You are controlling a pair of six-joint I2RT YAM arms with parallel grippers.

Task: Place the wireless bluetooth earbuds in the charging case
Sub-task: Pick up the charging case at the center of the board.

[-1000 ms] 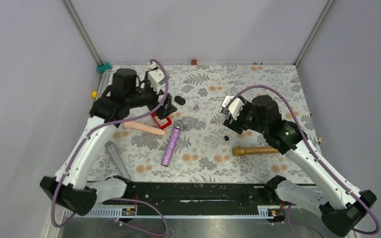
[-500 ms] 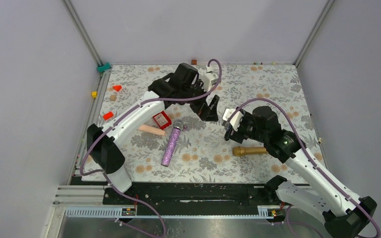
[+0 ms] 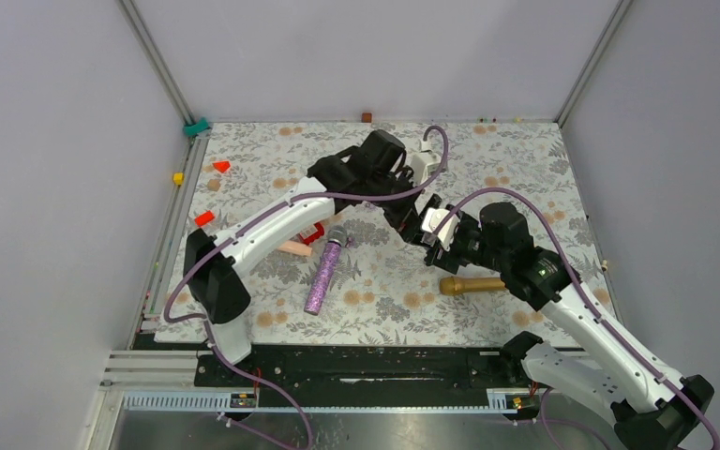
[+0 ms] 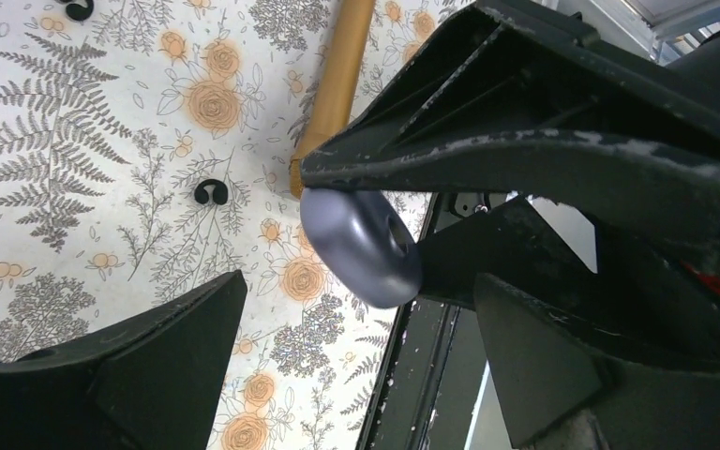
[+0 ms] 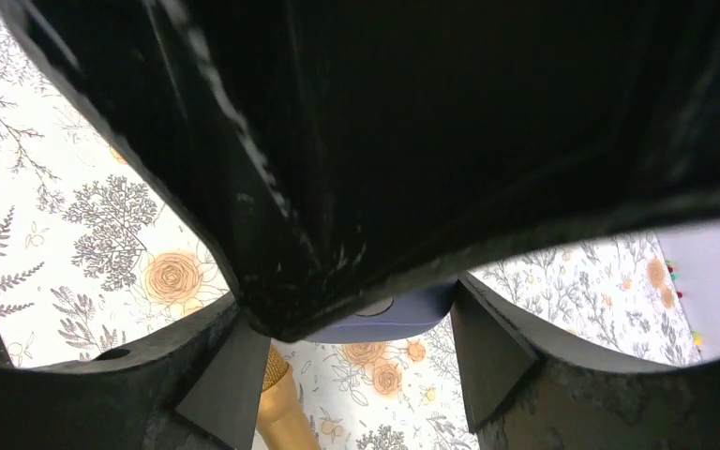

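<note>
earbuds: one earbud lay loose on the cloth near the gold microphone; second earbud lay farther from it.
right gripper: above the gold microphone's end, part-closed on a blue-grey rounded piece, likely the charging case.
left gripper: had swung across to meet it; fingers wide apart, empty.
meaning: likely a case handover or lid opening first; no earbud was in yet.
</note>
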